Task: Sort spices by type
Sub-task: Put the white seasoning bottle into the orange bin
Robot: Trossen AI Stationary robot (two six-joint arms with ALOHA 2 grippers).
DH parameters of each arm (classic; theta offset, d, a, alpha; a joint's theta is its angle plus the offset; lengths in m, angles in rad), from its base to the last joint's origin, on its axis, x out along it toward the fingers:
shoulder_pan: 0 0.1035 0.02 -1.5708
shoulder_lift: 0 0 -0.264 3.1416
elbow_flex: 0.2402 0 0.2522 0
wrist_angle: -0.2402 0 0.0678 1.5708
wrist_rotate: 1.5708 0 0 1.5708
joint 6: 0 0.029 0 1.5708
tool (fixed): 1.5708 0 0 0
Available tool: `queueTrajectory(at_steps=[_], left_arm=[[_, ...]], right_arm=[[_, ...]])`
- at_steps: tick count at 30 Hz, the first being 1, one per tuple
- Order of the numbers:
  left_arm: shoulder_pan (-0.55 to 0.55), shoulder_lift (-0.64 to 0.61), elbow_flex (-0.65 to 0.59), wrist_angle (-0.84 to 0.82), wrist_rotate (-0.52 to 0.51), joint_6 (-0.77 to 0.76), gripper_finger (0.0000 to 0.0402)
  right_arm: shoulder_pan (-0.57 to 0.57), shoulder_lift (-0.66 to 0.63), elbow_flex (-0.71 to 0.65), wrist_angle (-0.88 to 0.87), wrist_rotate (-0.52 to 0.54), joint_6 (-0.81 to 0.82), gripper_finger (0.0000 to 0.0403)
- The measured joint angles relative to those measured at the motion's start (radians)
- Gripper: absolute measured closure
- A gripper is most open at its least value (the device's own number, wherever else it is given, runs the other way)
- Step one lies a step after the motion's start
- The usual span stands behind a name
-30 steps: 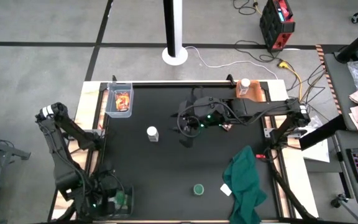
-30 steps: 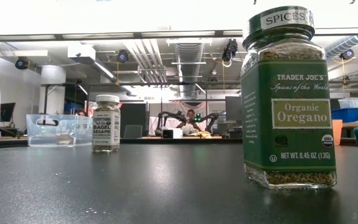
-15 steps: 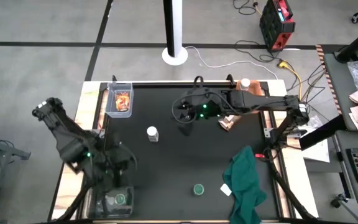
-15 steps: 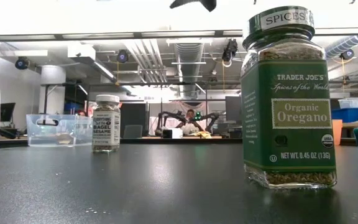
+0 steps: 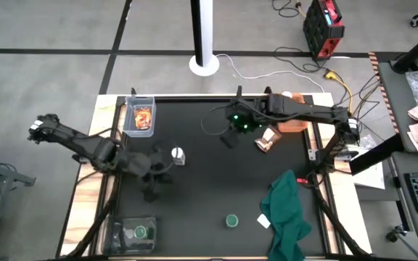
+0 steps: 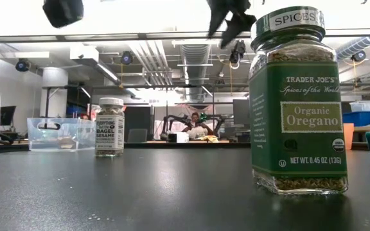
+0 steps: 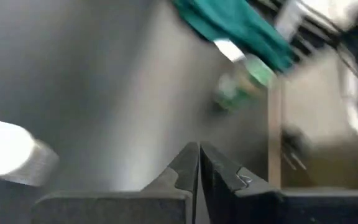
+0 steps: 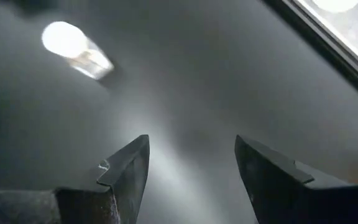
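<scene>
high view: left gripper beside white-capped jar

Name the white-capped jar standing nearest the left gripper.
The clear jar mid-table, just beside the left gripper; the other white-capped jar stands at the far edge.

oregano jar "Trader Joe's Organic Oregano"

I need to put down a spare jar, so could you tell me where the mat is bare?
Bare: between the white-capped jar and green cloth, and left of the green-lidded jar. Crowded: the far right corner around the foil packet.
</scene>
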Motion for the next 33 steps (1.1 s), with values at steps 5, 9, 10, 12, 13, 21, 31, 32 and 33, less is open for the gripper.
queueTrajectory(at_steps=[5, 9, 10, 12, 13, 21, 31, 32, 33], left_arm=[[0.117, -0.021, 0.018, 0.021, -0.216, 0.02, 0.0402], [0.188, -0.019, 0.1, 0.022, -0.342, 0.123, 0.0402], [0.204, -0.014, 0.125, 0.02, -0.367, 0.155, 0.0402], [0.236, 0.0, 0.18, 0.008, -0.418, 0.207, 0.0402], [0.253, 0.009, 0.208, -0.007, -0.443, 0.225, 0.0402], [0.399, 0.103, 0.386, -0.24, -0.423, 0.246, 0.0402], [0.446, 0.189, 0.409, -0.518, -0.218, 0.276, 0.0402], [0.446, 0.188, 0.398, -0.532, -0.199, 0.29, 0.0402], [0.446, 0.184, 0.381, -0.536, -0.173, 0.303, 0.0402]], right_arm=[[-0.079, 0.0, -0.019, -0.098, 0.012, -0.008, 0.0169], [-0.136, 0.0, -0.056, -0.116, 0.019, -0.046, 0.0159], [-0.147, 0.0, -0.069, -0.12, 0.02, -0.065, 0.0156], [-0.164, 0.0, -0.094, -0.119, 0.019, -0.095, 0.0152], [-0.173, 0.0, -0.107, -0.118, 0.019, -0.11, 0.015], [-0.225, -0.001, -0.213, -0.097, 0.016, -0.159, 0.0138], [-0.222, -0.001, -0.224, 0.126, -0.108, -0.266, 0.0145], [-0.218, -0.001, -0.224, 0.18, -0.141, -0.281, 0.0147], [-0.212, -0.001, -0.224, 0.245, -0.18, -0.296, 0.0149]])
